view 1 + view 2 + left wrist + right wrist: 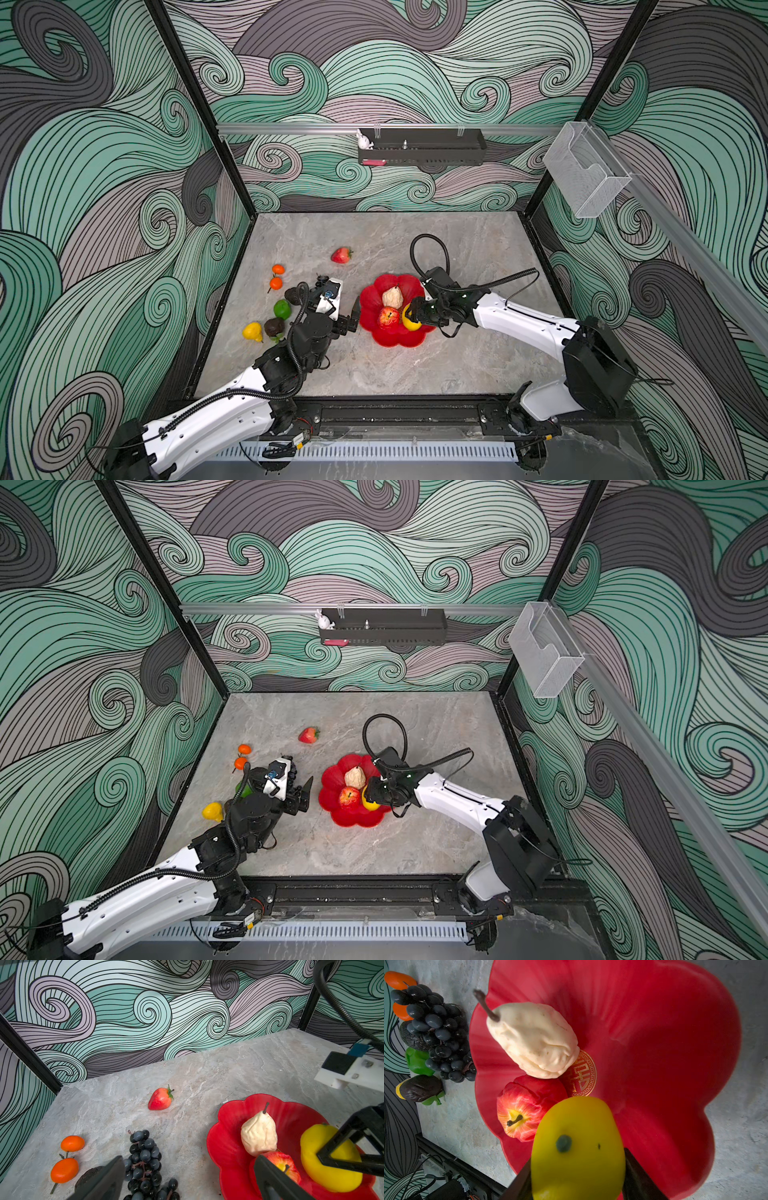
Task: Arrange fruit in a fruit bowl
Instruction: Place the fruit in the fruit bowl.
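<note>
In both top views my right jaws are clenched on a yellow lemon [409,321] over the near right part of the fruit bowl [395,338], which sits around the middle of the worktop [415,374]. Inside the bowl lie a red apple [388,318] and, just behind it, a beige lumpy piece [392,297]. My left jaws stand spread wide and empty just beside the bowl's left rim. Farther to my left on the worktop lie a small orange [278,269], a second orange [275,284] just beside it, a green lime [282,308], a dark avocado-like piece [274,327] and a second lemon [252,331]. A strawberry [341,255] lies alone nearer the back wall [316,183].

From my left wrist, my left fingers [104,1180] stand well apart with nothing gripped. A grape bunch [143,1157] lies on the worktop between the oranges and the bowl.

From my right wrist, the lemon fills the space between my right fingers [641,1180], and both press its sides. Beyond it are the apple, stem end up, and the beige piece, which partly covers a gold emblem [583,1078] at the bowl's centre. I cannot tell whether the lemon touches the bowl. The grapes, the lime and the dark piece lie just outside the rim.
</note>
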